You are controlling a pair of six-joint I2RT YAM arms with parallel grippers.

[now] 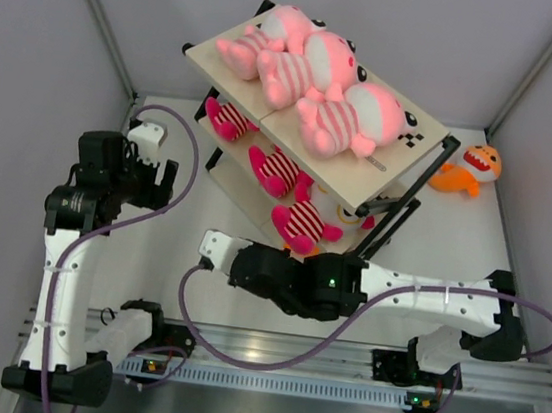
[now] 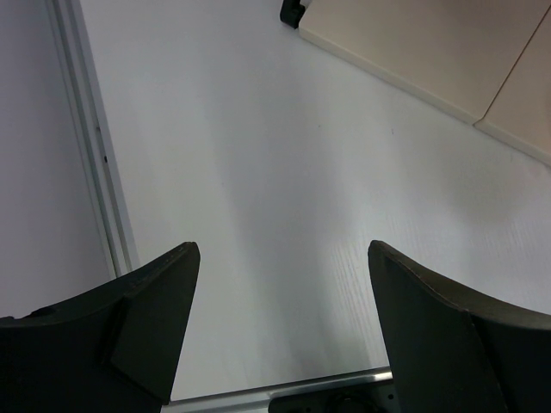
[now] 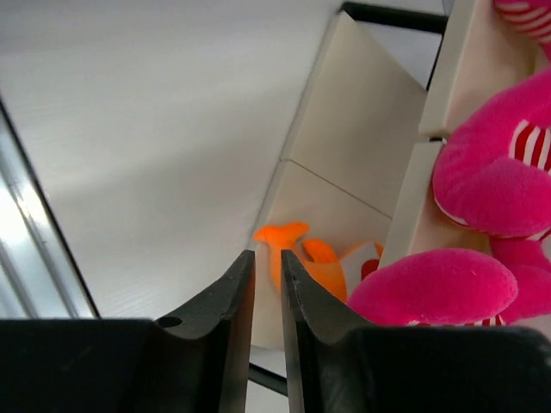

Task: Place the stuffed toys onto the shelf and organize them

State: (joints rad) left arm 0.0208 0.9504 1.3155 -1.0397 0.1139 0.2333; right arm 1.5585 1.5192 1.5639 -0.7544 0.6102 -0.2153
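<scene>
The shelf stands at the far middle of the table. Three large pale-pink stuffed toys lie in a row on its top board. Three hot-pink striped toys sit on the tier below. One orange toy lies on the table to the right of the shelf. In the right wrist view another orange toy rests on a low board, just beyond my right gripper. Its jaws stand almost together with nothing between them. My left gripper hangs wide open and empty over bare table, left of the shelf.
Grey walls with metal posts close in the table on the left, back and right. A metal rail runs along the near edge by both arm bases. Purple cables loop beside each arm. The shelf's black foot shows near the left gripper.
</scene>
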